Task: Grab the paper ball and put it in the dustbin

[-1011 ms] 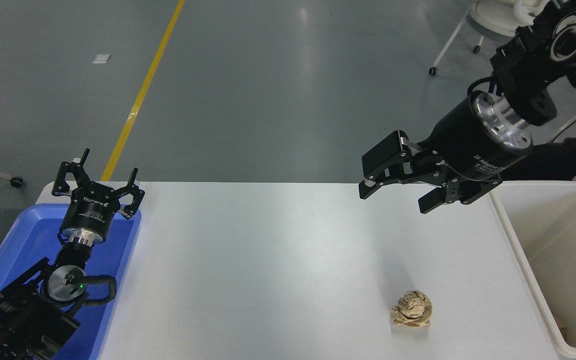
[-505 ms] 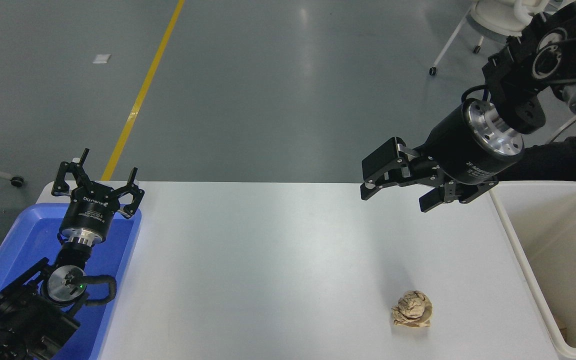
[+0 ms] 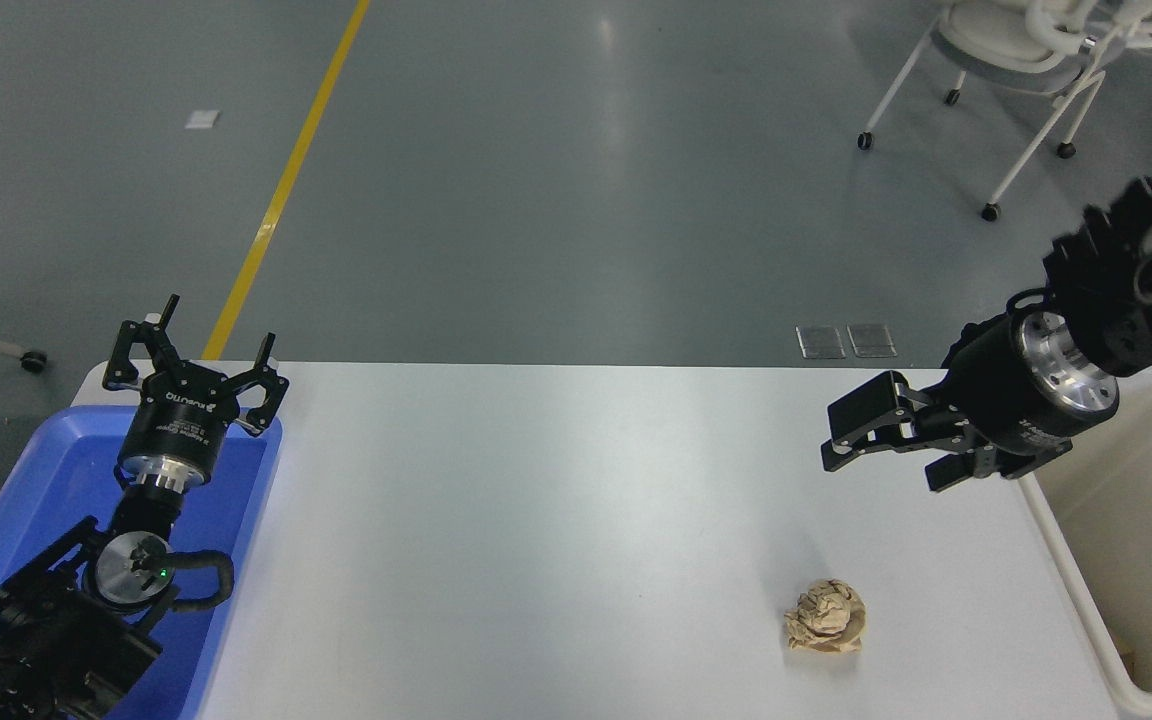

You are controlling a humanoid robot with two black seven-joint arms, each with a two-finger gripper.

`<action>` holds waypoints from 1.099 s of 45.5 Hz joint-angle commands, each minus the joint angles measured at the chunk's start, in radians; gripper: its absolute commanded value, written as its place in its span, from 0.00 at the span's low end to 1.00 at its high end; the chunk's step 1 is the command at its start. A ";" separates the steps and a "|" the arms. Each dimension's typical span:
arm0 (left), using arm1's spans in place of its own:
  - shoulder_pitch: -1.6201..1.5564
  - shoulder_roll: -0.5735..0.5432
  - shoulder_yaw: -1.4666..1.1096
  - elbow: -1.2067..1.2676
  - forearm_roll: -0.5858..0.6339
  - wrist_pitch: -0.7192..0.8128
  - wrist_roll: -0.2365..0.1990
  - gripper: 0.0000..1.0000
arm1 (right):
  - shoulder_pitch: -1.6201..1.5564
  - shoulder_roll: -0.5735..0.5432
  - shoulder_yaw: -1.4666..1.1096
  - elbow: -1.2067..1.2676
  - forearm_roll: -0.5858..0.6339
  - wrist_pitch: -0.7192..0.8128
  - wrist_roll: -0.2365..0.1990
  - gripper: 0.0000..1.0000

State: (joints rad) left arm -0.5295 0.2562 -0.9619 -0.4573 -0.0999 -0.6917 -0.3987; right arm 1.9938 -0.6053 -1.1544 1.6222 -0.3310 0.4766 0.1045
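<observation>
On the near right part of the white table [image 3: 536, 520] lies the paper ball [image 3: 825, 617], a crumpled tan wad resting alone on the bare surface. My right gripper [image 3: 881, 462] hangs above the table, farther from me than the ball and a little to its right, with clear space between them; nothing of mine touches the paper. Its fingers are spread apart and hold nothing, and they point toward the left, across the table, with the wrist running back to the right over the bin's far-left corner. The ball sits nearer the table's front edge than my gripper does.

The bin [image 3: 1066, 560] stands at the table's right side, off-white and deep, its left rim just beside my right wrist. The ball lies to the left of that rim, near it but apart from it.

My left gripper [image 3: 198, 365] is parked at the lower left, over the far end of a blue tray [image 3: 236, 540], its fingers likewise spread and empty. Beyond the table, a white chair [image 3: 1016, 60] on wheels stands on the grey floor.
</observation>
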 commanded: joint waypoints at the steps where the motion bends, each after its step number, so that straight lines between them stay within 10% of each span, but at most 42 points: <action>1: -0.001 0.000 0.000 0.000 0.000 0.000 0.000 1.00 | -0.294 -0.088 0.114 -0.100 -0.151 -0.090 0.006 1.00; 50: -0.003 0.002 0.006 -0.001 0.002 -0.002 0.003 1.00 | -0.751 0.174 0.371 -0.482 -0.157 -0.181 0.004 1.00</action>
State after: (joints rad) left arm -0.5322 0.2576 -0.9564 -0.4584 -0.0982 -0.6932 -0.3961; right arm 1.3192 -0.4593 -0.8064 1.2095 -0.4818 0.3021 0.1089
